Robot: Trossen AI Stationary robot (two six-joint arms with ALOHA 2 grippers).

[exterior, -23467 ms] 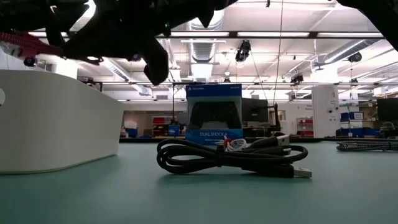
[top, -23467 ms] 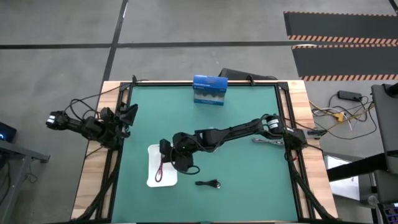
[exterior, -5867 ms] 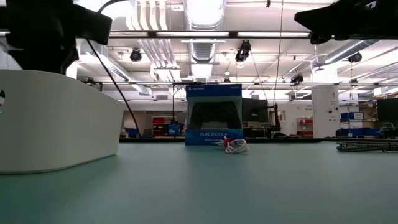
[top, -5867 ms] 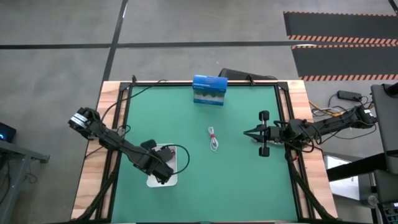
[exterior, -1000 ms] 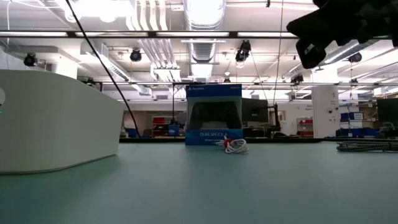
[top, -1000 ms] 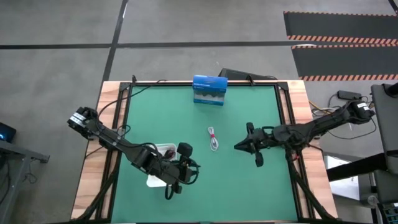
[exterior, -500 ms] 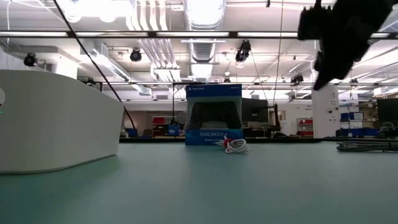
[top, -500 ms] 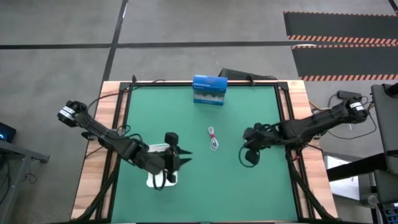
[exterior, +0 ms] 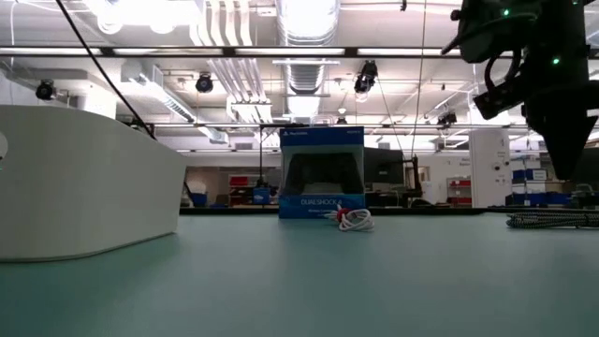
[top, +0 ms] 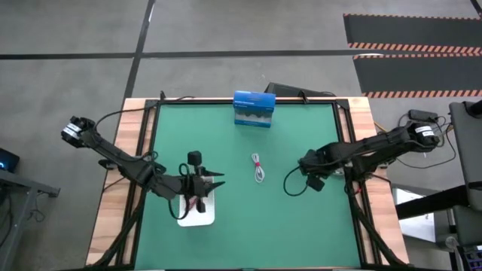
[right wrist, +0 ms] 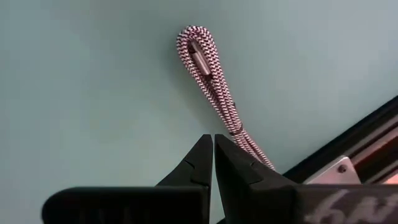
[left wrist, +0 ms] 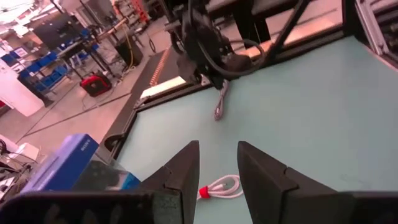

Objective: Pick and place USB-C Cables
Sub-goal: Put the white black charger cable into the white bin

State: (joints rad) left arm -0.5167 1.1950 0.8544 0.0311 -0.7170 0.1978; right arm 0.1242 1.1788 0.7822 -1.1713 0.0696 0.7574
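The white cable bundle (top: 258, 167) with a red tie lies on the green mat at mid-table, also seen in the left wrist view (left wrist: 221, 186) and the low view (exterior: 354, 220). A pink-red cable (top: 195, 205) lies in the white tray (top: 185, 219). I cannot make out the black cable. My left gripper (top: 217, 180) hovers open over the tray's far end, pointing toward the table's right (left wrist: 217, 165). My right gripper (top: 312, 177) is shut (right wrist: 214, 143), pointing down beside a black-and-white braided cable (right wrist: 208, 68) and clear of it.
A blue box (top: 254, 109) stands at the table's far edge, behind the white bundle (exterior: 323, 173). The braided cable (exterior: 552, 220) lies near the table's right frame (right wrist: 348, 165). Open green mat (top: 256, 226) stretches along the near side between the arms.
My left gripper has drawn back from the mat right of the tray toward the far-left, ending above the tray and pointing right. My right gripper has tipped from level, pointing left, to pointing down at the mat near the right edge.
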